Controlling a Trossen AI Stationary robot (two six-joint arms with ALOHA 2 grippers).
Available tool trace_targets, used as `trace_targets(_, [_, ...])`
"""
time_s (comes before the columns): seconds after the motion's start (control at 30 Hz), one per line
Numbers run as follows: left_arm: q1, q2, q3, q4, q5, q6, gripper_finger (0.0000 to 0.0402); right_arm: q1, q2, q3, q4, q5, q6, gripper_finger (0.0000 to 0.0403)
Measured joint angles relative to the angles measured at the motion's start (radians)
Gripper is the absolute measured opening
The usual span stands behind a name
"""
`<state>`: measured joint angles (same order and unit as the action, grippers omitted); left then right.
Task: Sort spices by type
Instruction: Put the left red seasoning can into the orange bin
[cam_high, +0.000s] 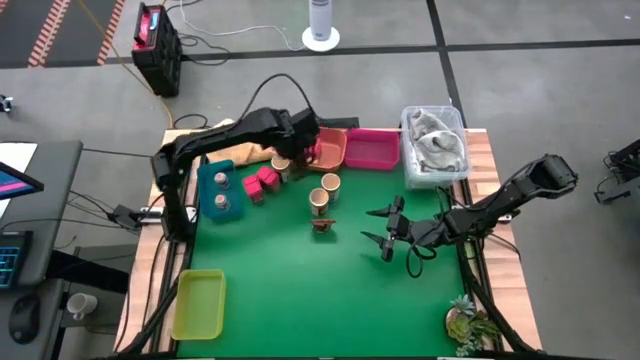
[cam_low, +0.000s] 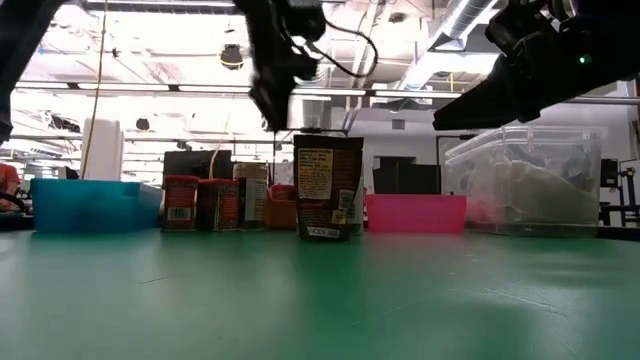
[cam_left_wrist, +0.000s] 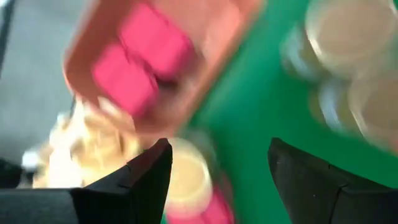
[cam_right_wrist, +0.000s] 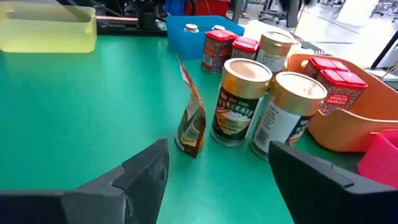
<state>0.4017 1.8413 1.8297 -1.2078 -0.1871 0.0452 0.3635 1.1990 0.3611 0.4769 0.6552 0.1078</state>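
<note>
Left gripper (cam_high: 300, 150) hovers at the far side of the green desk (cam_high: 300, 290), over the gap between the orange plastic tray (cam_high: 330, 150) and a tan round wooden-lidded jar (cam_high: 281, 164); in the left wrist view its fingers stand apart with nothing between them, the jar lid directly beneath. The orange tray already holds two pink-red cube boxes (cam_left_wrist: 140, 59); two more pink-red cube boxes (cam_high: 260, 183) sit on the desk just beside the teal plastic tray (cam_high: 219, 190), which carries two tiny brownish shakers (cam_high: 221, 202). Two further tan round jars (cam_high: 325, 192) stand mid-desk, with the small brown pouch (cam_high: 322, 224) near them. Right gripper (cam_high: 388, 232) waits well above the desk, well apart from the spices, fingers apart and empty. Judgement: the step in hand is a pick near the tray edge. Descend straight, centre the fingers on one item only, and keep clear of the tray rim and neighbouring boxes. The jar looks smooth, so grip below the lid.
</note>
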Motion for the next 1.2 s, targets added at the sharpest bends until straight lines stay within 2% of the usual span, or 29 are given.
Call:
trace_targets(0.2, [-0.062,-0.071,-0.001,-0.215,-0.009,-0.109,0.0254,0.018,0.000,0.000,0.006,0.000,0.013,0.0301])
trace_targets(0.37, [-0.115,-0.076,-0.003,-0.364,-0.045,-0.070,0.0254,0.041,0.000,0.000,0.012,0.000,0.024,0.0301])
trace_targets(0.47, [-0.151,-0.084,-0.050,-0.360,-0.054,0.011,0.0254,0.051,0.000,0.000,0.016,0.000,0.024,0.0301])
trace_targets(0.6, [-0.201,-0.086,-0.174,-0.363,-0.065,0.194,0.0254,0.050,0.000,0.000,0.012,0.000,0.026,0.0301])
trace_targets(0.87, [-0.265,-0.086,-0.445,-0.276,-0.234,0.350,0.0254,0.050,0.000,0.000,0.010,0.000,0.026,0.0301])
trace_targets(1.0, [-0.288,-0.086,-0.500,-0.245,-0.292,0.394,0.0254,0.049,0.000,0.000,0.010,0.000,0.031,0.0301])
trace_targets(1.2, [-0.303,-0.086,-0.505,-0.189,-0.354,0.476,0.0254,0.049,0.000,0.000,0.014,0.000,0.034,0.0301])
